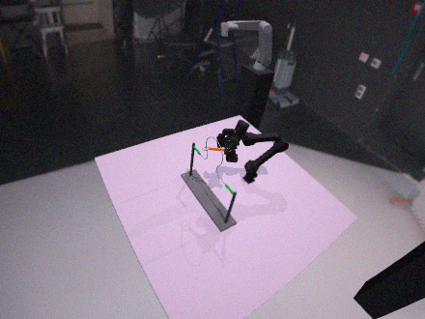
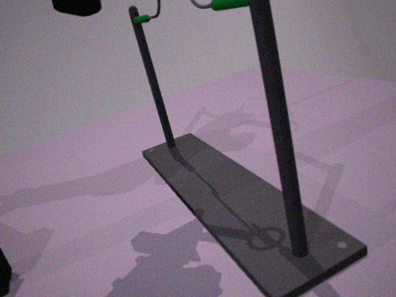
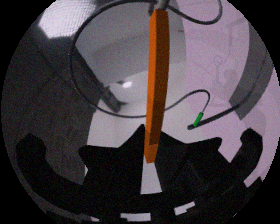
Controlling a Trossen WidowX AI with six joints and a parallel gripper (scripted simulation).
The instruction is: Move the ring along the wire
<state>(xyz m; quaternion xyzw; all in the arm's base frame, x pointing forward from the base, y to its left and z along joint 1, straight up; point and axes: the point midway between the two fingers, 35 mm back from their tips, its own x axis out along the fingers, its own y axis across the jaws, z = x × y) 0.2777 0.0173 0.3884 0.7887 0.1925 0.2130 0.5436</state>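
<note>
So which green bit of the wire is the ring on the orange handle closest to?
The green bit at the upper-left dark post from above; the ring is much farther from the lower-right one.

Blk arm (image 1: 269, 159), matte, chunky jts, slim links; tool (image 1: 231, 154) (image 3: 145, 127) blk w/ jagged edges.

The place reads as a dim studio or robotics lab: a pale robot arm (image 1: 265, 42) stands on a dark pedestal (image 1: 255, 95), with a blue stepladder (image 1: 220, 58) behind it. A tripod (image 1: 158, 27) stands near a white chair (image 1: 49, 29) (rather homely, that one) on the dark floor.
</note>
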